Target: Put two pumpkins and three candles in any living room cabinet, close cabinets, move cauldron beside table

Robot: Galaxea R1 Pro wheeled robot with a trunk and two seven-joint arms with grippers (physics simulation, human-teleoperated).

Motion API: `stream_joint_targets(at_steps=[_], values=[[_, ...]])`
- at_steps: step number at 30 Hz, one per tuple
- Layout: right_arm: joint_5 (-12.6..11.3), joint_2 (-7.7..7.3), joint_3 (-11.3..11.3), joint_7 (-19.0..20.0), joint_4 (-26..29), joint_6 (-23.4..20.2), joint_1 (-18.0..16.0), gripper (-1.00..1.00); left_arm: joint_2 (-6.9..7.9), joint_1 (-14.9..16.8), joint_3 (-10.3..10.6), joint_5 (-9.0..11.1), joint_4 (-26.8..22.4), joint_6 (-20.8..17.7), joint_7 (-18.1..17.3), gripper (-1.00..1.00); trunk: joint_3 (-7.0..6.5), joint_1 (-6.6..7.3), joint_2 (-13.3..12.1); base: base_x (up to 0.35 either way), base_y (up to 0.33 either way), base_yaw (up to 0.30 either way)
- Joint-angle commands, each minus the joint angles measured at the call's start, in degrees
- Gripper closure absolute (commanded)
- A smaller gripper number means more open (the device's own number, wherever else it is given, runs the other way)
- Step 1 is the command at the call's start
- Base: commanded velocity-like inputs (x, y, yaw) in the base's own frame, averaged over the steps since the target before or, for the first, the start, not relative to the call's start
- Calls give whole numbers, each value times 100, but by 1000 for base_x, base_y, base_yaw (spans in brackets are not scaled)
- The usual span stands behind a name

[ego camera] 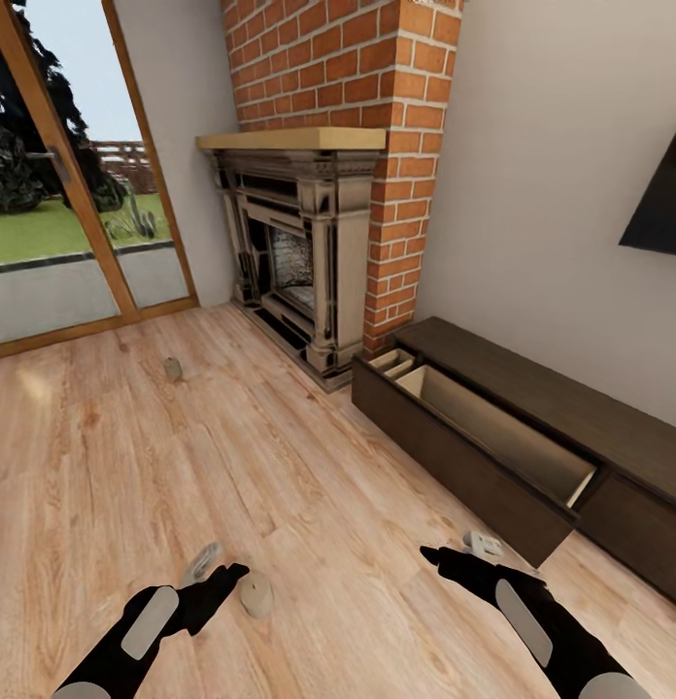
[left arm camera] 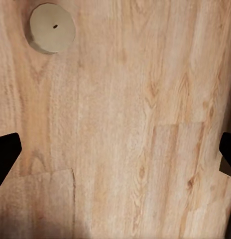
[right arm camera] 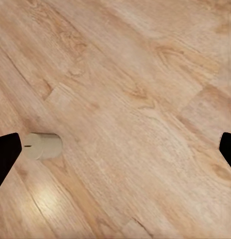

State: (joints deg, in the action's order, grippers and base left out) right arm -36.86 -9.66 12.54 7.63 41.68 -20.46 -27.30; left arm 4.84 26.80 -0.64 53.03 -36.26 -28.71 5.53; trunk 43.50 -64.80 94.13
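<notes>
While we hang both arms low over the wood floor (ego camera: 134, 466), the nearest candle (ego camera: 256, 593) sits just beside our left claw (ego camera: 224, 575), at about 4 o'clock from its tips in the head view. It stands upright, round top w/ a wick dot facing up in the left wrist view (left arm camera: 52, 28), so no long axis to line up on. Left claw (left arm camera: 115, 149) is spread wide, nothing between the tips, and the candle lies outside that gap. Right claw (right arm camera: 115, 149) is apart too; an upright candle (right arm camera: 42, 146) shows at a slant close to one tip, in that wrist view. A second candle (ego camera: 173, 368) sits far off at 11 o'clock, left of the fireplace (ego camera: 299, 262).

At 2 o'clock the low cabinet (ego camera: 571, 408) has one long drawer (ego camera: 503, 437) pulled open; what we see of its inside looks empty. Left arm's nearer the upright candle, we'd say.
</notes>
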Motion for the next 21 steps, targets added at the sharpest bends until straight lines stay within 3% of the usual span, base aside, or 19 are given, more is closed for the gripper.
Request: stream_joint_targets(at_steps=[1, 6, 10, 16, 21], values=[[-23, -7, 48, 0, -55, 53, -3, -100, -1, 1, -2, 60, -13, -30, 54, -100, -14, 23, -39, 0, 0, 5], [-30, -9, 259, -1, -144, 196, -4, -100, -1, 1, 108, 39, -13, -26, 155, -100, -103, 133, -240, 0, 0, 1], [-28, -5, 307, -8, -143, 230, -4, -100, -41, 1, 290, 20, -13, -21, 713, -100, -159, 199, -360, 0, 0, 0], [-31, -1, 310, -13, -143, 235, -6, -100, -82, 1, 306, 10, -14, 15, 750, -100, -161, 199, -360, 0, 0, 0], [-24, 4, 317, -43, -147, 231, -6, -100, -88, 1, 315, 6, 21, 382, 764, -100, -161, 199, -360, 1, -3, 0]])
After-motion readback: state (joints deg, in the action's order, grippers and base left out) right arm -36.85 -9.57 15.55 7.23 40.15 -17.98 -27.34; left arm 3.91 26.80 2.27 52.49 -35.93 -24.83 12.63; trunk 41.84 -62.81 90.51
